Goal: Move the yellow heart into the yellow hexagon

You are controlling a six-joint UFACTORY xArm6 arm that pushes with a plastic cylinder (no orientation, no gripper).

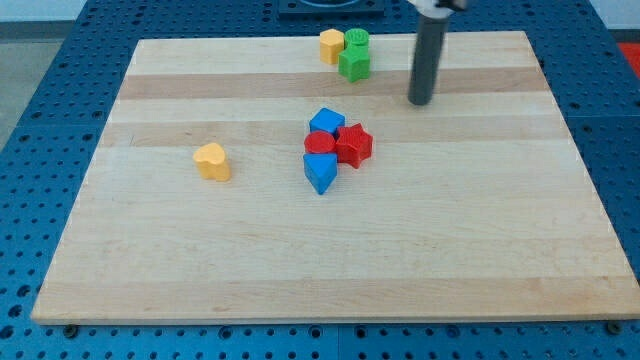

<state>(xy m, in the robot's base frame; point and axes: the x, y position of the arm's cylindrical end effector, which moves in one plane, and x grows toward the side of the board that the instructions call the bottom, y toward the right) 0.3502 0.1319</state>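
My tip (421,101) rests on the wooden board (500,250), touching no block. The yellow heart (212,161) sits well off to its left and lower; the yellow hexagon (331,46) lies up-left beside two green blocks (354,57). No readable writing anywhere.

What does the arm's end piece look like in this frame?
A plain, straight, dark grey rod, round in section, ending bluntly at my tip. A lighter, silvery collar sits at its upper end, at the view's top. No cables, markings or jaws visible.
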